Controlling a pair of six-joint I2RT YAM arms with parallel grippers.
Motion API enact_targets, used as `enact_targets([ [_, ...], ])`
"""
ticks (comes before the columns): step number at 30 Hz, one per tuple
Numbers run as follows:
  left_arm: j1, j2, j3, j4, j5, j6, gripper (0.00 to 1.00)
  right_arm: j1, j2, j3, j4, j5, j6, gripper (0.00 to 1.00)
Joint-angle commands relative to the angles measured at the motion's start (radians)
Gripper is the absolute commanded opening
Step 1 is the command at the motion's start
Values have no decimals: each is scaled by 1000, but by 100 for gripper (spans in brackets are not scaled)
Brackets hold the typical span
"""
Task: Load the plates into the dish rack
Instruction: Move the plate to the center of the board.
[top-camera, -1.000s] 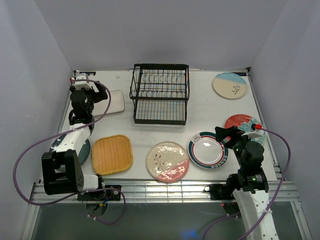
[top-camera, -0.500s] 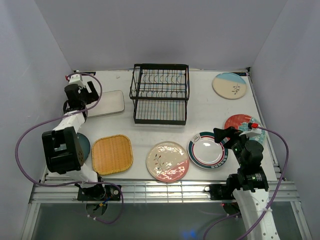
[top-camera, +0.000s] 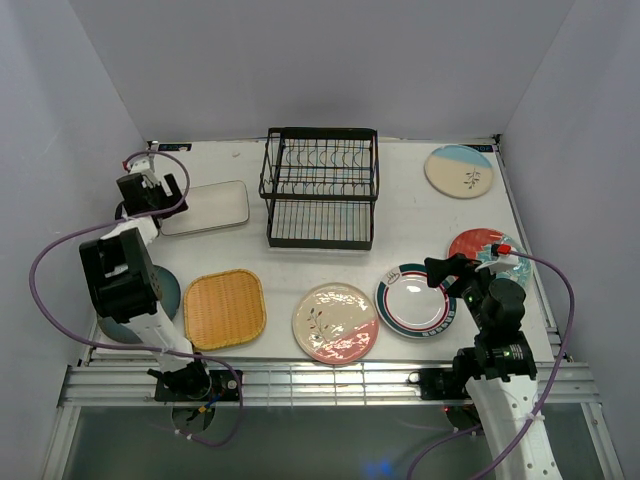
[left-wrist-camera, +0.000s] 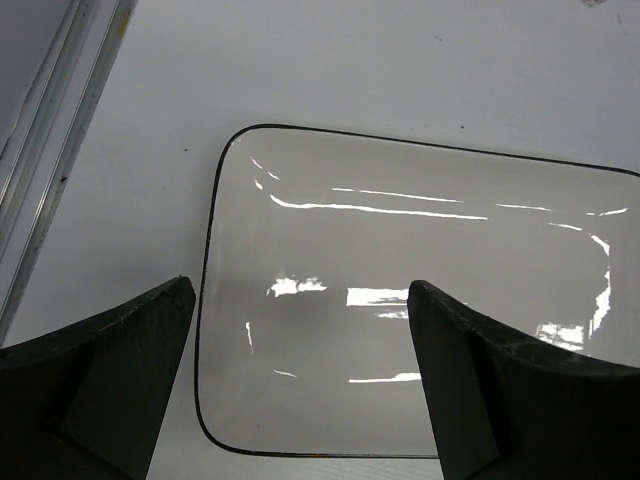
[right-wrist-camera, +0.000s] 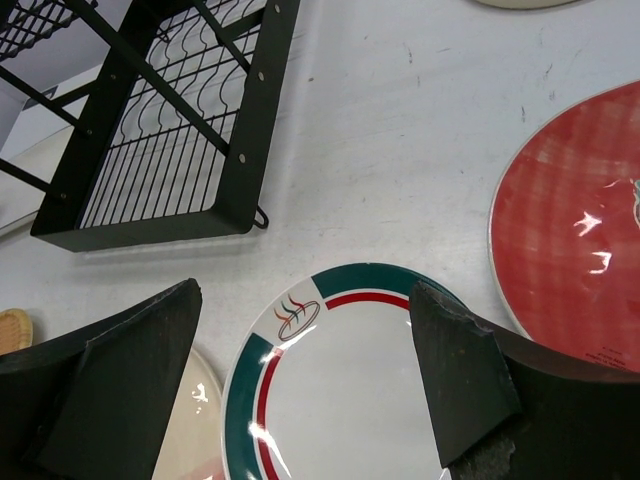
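The black wire dish rack (top-camera: 320, 187) stands at the back centre with no plates in it. My left gripper (top-camera: 152, 190) is open at the left end of the white rounded-rectangle plate (top-camera: 206, 207), just above it (left-wrist-camera: 400, 300). My right gripper (top-camera: 447, 270) is open above the white plate with teal-red rim (top-camera: 414, 301), which shows between its fingers (right-wrist-camera: 340, 400). The yellow woven square plate (top-camera: 224, 308), cream-pink floral plate (top-camera: 335, 322), red-teal floral plate (top-camera: 478, 245), cream-and-blue sprig plate (top-camera: 459, 170) and dark teal plate (top-camera: 168, 292) lie flat on the table.
The rack's front corner (right-wrist-camera: 170, 150) is in the right wrist view, beyond the rimmed plate. The table's left rail (left-wrist-camera: 60, 150) runs close beside the white plate. Grey walls close in the table on three sides.
My left arm came down and slightly left at the left end of the white rectangular plate. My right gripper stayed in place.
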Motion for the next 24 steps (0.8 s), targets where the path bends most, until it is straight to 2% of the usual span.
enact_targets([
  [1,45,28,59,-41,94,8,98,2,12,29,40,-11,-34,90],
  [9,76,164,164,-158,200,6,97,2,-11,24,45,-12,-39,90],
  [16,82,198,188,-184,231,16,93,2,-17,30,43,-15,-28,90],
  [20,85,210,204,-198,249,20,83,2,-25,27,55,-29,-16,90],
  [21,85,210,203,-199,254,20,76,2,-26,27,58,-34,-14,90],
  [24,87,204,200,-193,263,20,71,3,-25,26,65,-40,-9,90],
])
